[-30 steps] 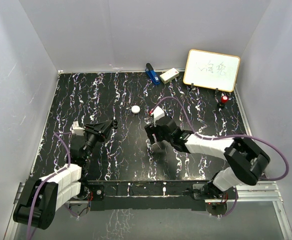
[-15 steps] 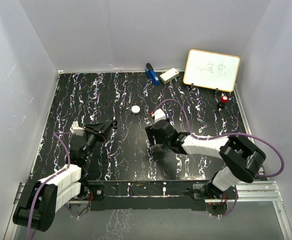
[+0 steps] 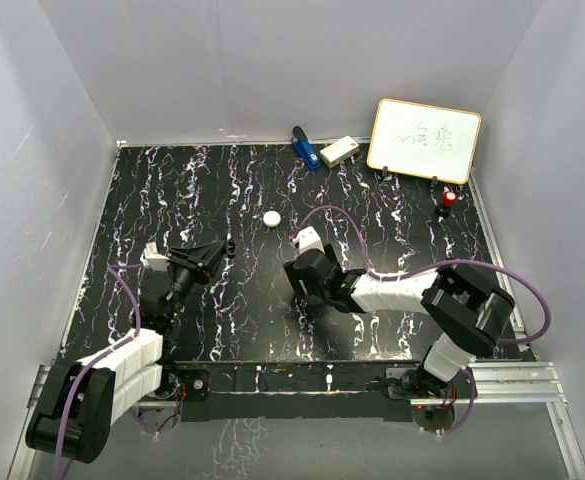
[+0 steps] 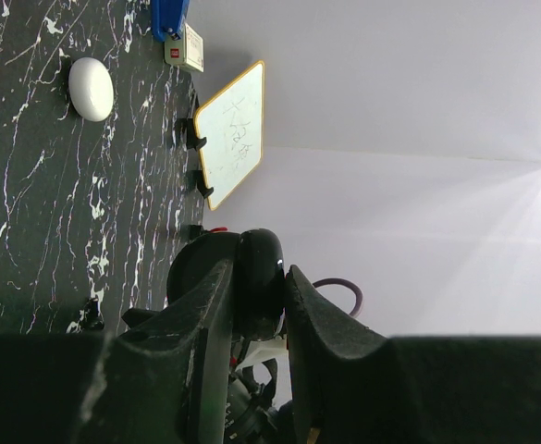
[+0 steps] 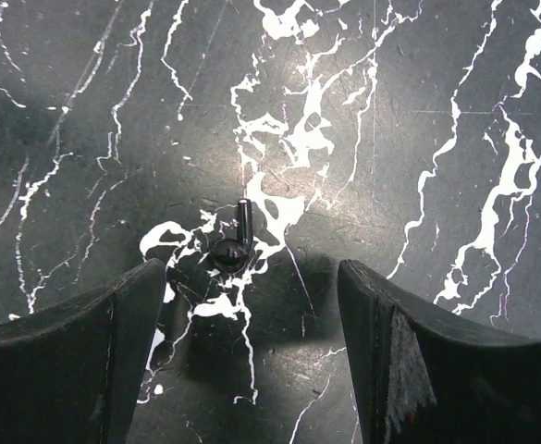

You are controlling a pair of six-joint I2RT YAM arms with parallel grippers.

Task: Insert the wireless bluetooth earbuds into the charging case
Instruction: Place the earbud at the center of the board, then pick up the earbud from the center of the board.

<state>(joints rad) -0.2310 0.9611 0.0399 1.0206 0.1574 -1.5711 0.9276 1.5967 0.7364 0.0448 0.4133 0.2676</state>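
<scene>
The right end effector (image 5: pixel 250 277) hangs low over the black, white-veined marble-patterned surface (image 3: pixel 222 190), its two dark fingers (image 5: pixel 113 351) spread wide and holding nothing. Between them lies a tiny dark earbud-shaped piece with a short stem (image 5: pixel 235 242). It rests on a white vein of the surface, nearer the finger on the picture's left and touching neither. The overhead view does not show it, as the right end effector (image 3: pixel 305 290) covers that spot near the middle of the surface. A white round puck (image 3: pixel 271 217) sits farther back, apart from both arms. The left end effector (image 3: pixel 212 256) lies turned on its side near the left edge, its fingers (image 4: pixel 205 351) drawn shut. A small dark, rounded piece can be made out in its grip.
</scene>
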